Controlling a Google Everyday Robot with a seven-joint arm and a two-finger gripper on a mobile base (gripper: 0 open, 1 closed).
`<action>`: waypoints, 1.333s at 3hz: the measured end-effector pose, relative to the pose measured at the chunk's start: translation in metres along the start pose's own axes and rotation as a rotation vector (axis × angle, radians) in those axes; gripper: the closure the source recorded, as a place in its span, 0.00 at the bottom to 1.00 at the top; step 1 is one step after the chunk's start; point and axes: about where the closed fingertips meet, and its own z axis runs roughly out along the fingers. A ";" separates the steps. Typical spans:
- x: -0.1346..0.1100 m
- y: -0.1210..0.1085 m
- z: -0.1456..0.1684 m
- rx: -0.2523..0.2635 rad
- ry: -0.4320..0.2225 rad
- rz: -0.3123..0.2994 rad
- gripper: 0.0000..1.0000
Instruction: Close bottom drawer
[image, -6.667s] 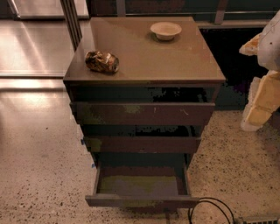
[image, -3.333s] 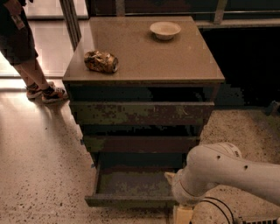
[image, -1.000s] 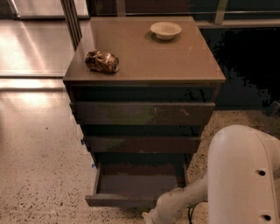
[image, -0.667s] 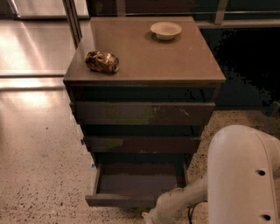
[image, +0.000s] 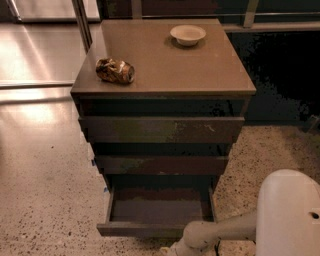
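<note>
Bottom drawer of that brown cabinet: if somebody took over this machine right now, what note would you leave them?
Gripper: low at the picture's bottom edge, just before the bottom drawer's front, mostly cut off; contact cannot be told.
Bottom drawer: pulled out, the two drawers above it in.
Done: arm is placed at the drawer front.
Left: push the drawer fully in.
On the cabinet top: crushed can and bowl, clear of the job.
</note>
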 end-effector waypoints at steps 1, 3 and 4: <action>0.016 -0.044 0.036 -0.035 -0.078 -0.001 0.00; 0.019 -0.083 0.016 0.015 -0.095 0.027 0.00; 0.019 -0.083 0.016 0.015 -0.095 0.027 0.00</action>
